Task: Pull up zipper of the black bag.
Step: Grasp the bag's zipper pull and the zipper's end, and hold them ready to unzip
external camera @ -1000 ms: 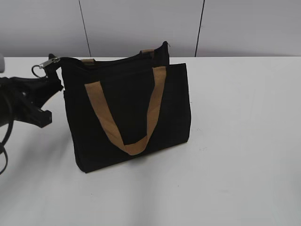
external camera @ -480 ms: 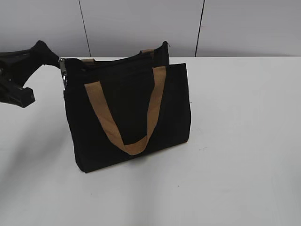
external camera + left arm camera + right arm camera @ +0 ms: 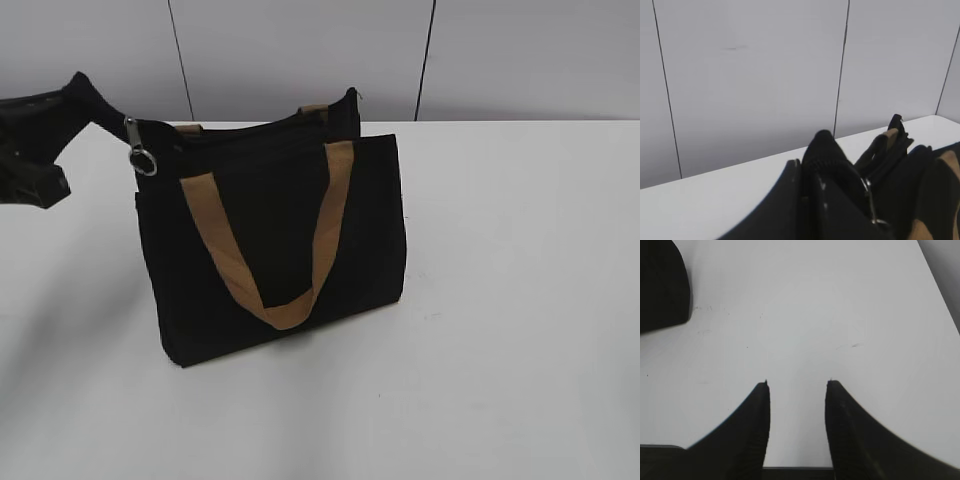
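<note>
The black bag [image 3: 270, 240] stands upright on the white table, a tan handle [image 3: 285, 300] hanging down its front. The zipper [image 3: 139, 152], a silver slider with a ring pull, hangs at the bag's top left corner. It also shows in the left wrist view [image 3: 869, 197]. My left gripper [image 3: 68, 108] is at the far left, level with the bag's top, shut on the black fabric end of the zip track [image 3: 826, 150], just left of the slider. My right gripper [image 3: 797, 385] is open and empty above bare table, out of the exterior view.
The white table [image 3: 520, 300] stretches to the right and in front of the bag. A grey panelled wall [image 3: 300, 50] stands right behind it. A dark corner of the bag [image 3: 660, 285] shows at the top left of the right wrist view.
My left gripper has risen from beside the bag's upper left to the height of its top, pulling the zip-track end up and left. The ring pull has swung down and now hangs.
</note>
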